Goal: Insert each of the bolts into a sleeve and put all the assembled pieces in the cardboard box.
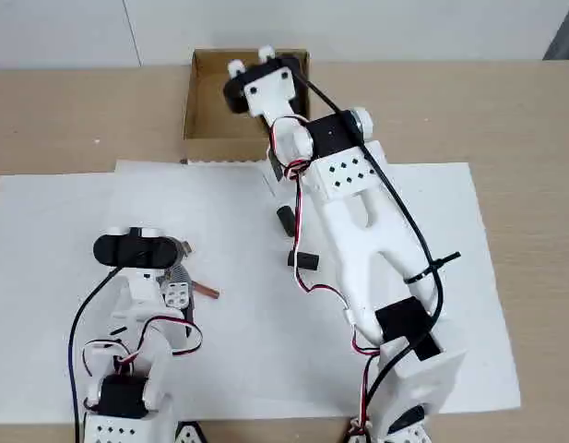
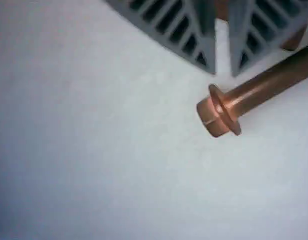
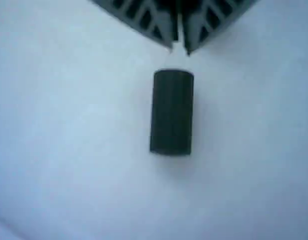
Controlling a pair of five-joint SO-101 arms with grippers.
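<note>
One cut-off: bolt [image 2: 228, 107] shaft is running off frame.
Left gripper [image 2: 221, 72]: is sitting nearly closed, empty, bolt lying on paper [image 2: 94, 150] just beside its tips.
Right gripper [image 3: 179, 50]: likewise, sleeve [image 3: 172, 112] lying just before it.

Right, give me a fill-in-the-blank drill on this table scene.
The bolt near the left gripper lies on ___ paper.
Beside the right arm lie ___ black sleeves.
The box beyond the paper is made of ___.
Missing words: white; two; cardboard.
</note>
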